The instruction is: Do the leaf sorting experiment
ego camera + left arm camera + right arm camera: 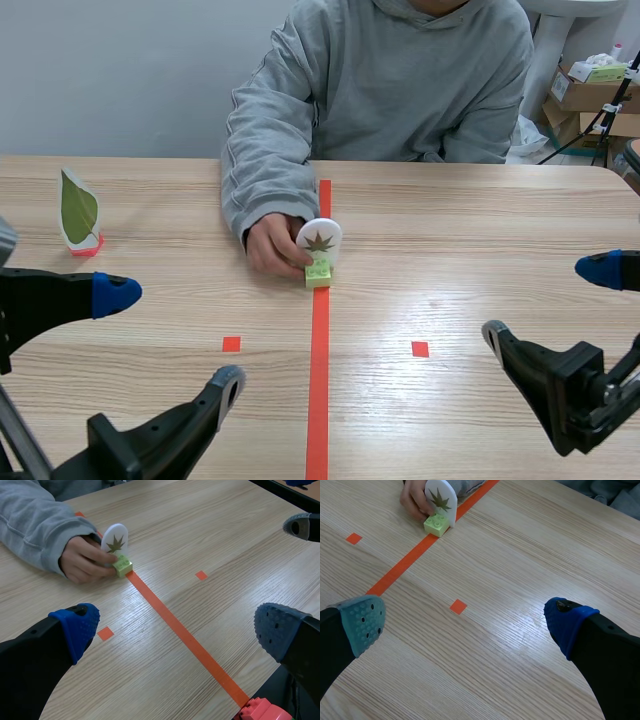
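A white oval card with a brown star-shaped leaf (319,241) stands on a light green brick (318,273) on the centre tape line. A person's hand (270,243) holds it from the side. The card (115,539) (441,500) lies well ahead of both grippers in the wrist views. A second card with a long green leaf (78,208) stands upright on a red base at the far left. My left gripper (170,338) (177,630) is open and holds nothing, raised at the near left. My right gripper (550,302) (465,625) is open and holds nothing at the near right.
The person in a grey hoodie (400,80) sits across the table, with a forearm (35,527) resting on it. Cardboard boxes (590,95) stand behind at the right. A red studded piece (262,711) shows partly under my left gripper.
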Controlling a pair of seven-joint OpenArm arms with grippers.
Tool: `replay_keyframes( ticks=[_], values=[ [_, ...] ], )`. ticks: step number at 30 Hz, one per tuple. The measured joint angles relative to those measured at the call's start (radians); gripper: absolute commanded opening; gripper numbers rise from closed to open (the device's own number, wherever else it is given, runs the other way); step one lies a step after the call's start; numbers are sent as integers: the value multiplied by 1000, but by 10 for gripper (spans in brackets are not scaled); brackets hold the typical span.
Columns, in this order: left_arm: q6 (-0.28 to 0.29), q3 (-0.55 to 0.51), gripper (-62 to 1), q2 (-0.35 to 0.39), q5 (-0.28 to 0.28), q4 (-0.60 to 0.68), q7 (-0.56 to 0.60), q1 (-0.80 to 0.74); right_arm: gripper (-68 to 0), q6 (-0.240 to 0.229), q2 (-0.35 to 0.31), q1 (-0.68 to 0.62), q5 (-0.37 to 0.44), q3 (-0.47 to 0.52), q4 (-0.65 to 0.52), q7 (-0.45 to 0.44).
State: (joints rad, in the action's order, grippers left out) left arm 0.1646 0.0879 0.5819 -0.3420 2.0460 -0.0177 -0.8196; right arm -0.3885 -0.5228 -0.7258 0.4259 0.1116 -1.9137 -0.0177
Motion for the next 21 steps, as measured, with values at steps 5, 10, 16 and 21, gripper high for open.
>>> replay_keyframes(
  ticks=[5,10,16,21],
  values=[
    [0,0,14,0,0,0,-11,0,-8,0,0,0,0,0,0,0],
    [0,0,14,0,0,0,-27,2,-8,0,0,0,0,0,0,0],
    [0,0,14,0,0,0,-27,2,-8,0,0,0,0,0,0,0],
    [0,0,14,0,0,0,-27,2,-8,0,0,0,0,0,0,0]
  ],
)
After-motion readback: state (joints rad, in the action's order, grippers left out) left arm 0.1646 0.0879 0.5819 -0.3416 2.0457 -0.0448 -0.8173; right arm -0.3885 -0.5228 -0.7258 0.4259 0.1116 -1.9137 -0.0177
